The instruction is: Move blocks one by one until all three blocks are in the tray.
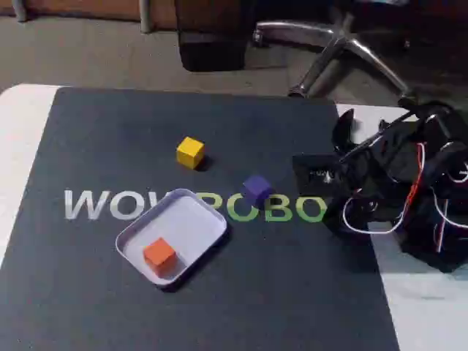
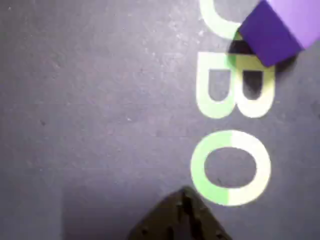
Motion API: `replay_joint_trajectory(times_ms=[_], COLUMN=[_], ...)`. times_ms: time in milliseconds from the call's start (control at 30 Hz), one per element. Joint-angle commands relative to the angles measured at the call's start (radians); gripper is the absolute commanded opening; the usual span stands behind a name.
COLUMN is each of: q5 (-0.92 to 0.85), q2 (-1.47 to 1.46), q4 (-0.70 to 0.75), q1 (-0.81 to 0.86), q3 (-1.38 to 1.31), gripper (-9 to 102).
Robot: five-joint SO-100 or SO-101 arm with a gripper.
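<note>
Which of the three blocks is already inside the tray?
The orange block. It sits in the tray; the yellow block and purple block lie on the mat.

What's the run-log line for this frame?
orange block in tray | purple block on mat, beside tray | yellow block on mat | gripper low over mat, short of purple block, empty | state unclear

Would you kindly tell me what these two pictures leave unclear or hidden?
- Gripper: wrist view, cut off by the bottom edge and blurred; whether the jaws are open cannot be told. In the fixed view the arm is a dark tangle of wires.
- Purple block: wrist view, cut by the top and right edges.
- Mat lettering: fixed view, partly covered by the tray.
</note>
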Motion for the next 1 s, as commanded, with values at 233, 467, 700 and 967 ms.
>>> replay_joint_trajectory(times_ms=[233,467,700,967], q5=[-0.006,-0.006,-0.006,-0.009], q2=[0.002,0.002,0.002,0.002], q4=[-0.008,-0.008,-0.008,-0.008], q1=[-0.052,-0.051,-0.067,-0.069], q3=[-0.003,-0.003,-0.003,-0.003], gripper=[-6,-6,-4,-4])
